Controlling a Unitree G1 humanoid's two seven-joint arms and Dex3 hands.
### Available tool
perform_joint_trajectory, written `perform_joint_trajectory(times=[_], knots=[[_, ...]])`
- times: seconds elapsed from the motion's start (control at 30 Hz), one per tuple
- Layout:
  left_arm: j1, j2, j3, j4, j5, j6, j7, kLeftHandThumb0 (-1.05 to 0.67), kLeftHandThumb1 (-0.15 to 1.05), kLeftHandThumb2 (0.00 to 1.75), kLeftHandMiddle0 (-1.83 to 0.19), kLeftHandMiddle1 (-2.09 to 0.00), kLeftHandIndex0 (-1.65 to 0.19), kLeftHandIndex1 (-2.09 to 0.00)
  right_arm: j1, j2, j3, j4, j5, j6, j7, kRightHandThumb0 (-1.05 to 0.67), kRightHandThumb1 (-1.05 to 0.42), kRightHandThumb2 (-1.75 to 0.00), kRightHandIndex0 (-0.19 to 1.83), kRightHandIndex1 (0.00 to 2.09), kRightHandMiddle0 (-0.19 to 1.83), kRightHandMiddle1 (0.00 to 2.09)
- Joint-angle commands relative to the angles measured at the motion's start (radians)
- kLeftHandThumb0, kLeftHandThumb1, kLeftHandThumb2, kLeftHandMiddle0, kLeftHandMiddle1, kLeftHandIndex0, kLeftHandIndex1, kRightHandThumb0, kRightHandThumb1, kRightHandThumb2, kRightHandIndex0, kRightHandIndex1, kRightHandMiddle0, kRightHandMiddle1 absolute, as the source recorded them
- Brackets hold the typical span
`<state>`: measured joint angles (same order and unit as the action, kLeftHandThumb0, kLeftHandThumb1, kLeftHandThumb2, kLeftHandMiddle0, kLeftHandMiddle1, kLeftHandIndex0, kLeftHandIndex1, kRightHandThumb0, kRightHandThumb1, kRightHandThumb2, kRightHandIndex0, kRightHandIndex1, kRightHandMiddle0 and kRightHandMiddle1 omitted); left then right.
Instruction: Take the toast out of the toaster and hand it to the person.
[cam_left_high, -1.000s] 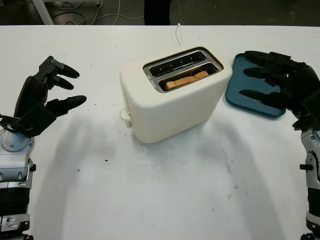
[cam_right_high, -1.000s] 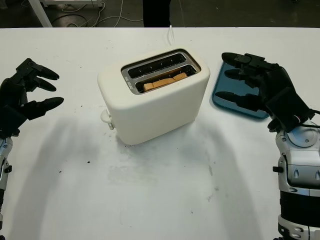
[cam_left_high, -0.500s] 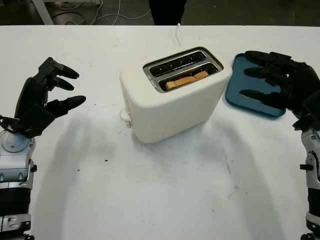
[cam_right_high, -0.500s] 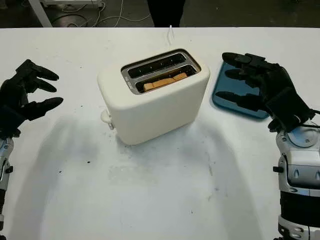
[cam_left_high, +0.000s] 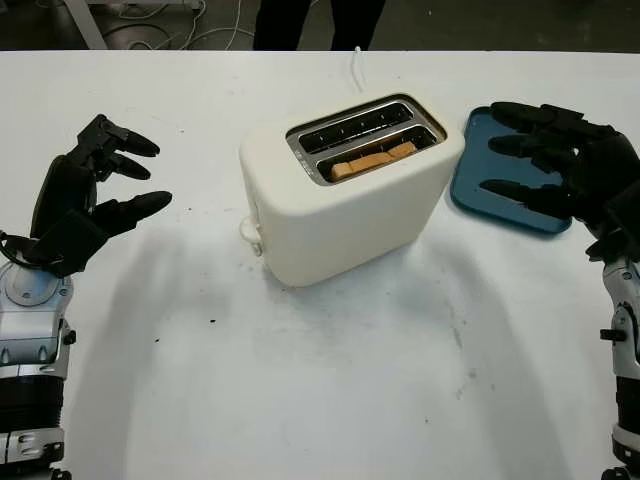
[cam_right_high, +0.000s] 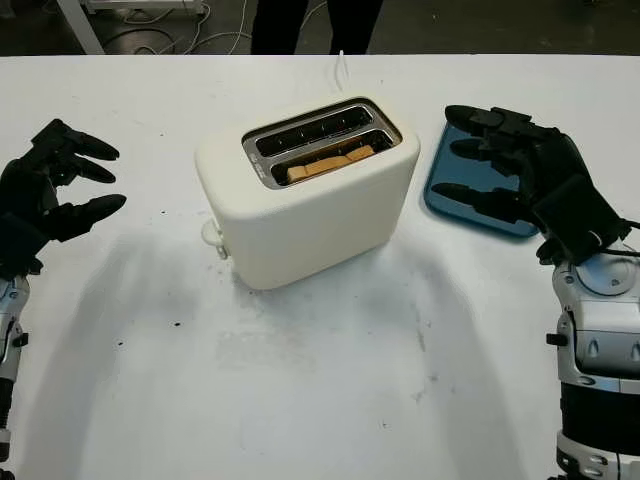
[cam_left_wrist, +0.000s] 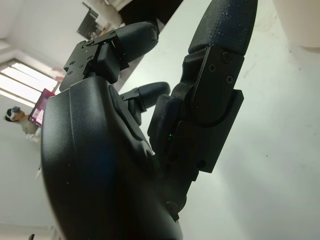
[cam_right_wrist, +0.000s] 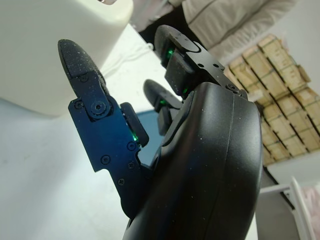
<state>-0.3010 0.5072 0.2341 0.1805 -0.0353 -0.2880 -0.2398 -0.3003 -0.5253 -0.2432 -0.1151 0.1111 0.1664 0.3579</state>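
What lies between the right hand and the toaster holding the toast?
Nothing stands there. In the left eye view, the open right hand hovers over the blue tray, whose edge lies right beside the toaster.

Toast (cam_left_high: 373, 160) in toaster (cam_left_high: 345, 190) — mid-table (cam_left_high: 320, 380); tray (cam_left_high: 505, 180) just right.

A white desk (cam_left_high: 320, 380) carries everything. A cream toaster (cam_left_high: 345, 195) stands on it near the middle, turned at an angle, with its lever knob facing left. To its right, just beside it, a blue tray (cam_left_high: 478, 185) lies flat. A white cord (cam_left_high: 357, 68) runs from behind the toaster toward the desk's far edge.
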Motion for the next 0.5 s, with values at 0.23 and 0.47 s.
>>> perform_joint_trajectory(times=[0.23,0.47], knots=[[0.008,-0.015,0.016,-0.001,-0.047,-0.012,-0.013,-1.05,0.92,0.04,-0.17,-1.50,-0.23,-1.33,0.011,0.012,-0.008,-0.012,0.018,-0.006,-0.005,-0.50,-0.70,0.00,0.30,0.74,0.64,0.00],[0.009,-0.012,0.014,0.001,-0.035,-0.027,-0.014,-1.05,0.92,0.06,-0.17,-1.49,-0.22,-1.31,0.009,0.009,-0.006,-0.010,0.014,-0.004,-0.004,-0.53,-0.71,0.00,0.29,0.74,0.63,0.00]])
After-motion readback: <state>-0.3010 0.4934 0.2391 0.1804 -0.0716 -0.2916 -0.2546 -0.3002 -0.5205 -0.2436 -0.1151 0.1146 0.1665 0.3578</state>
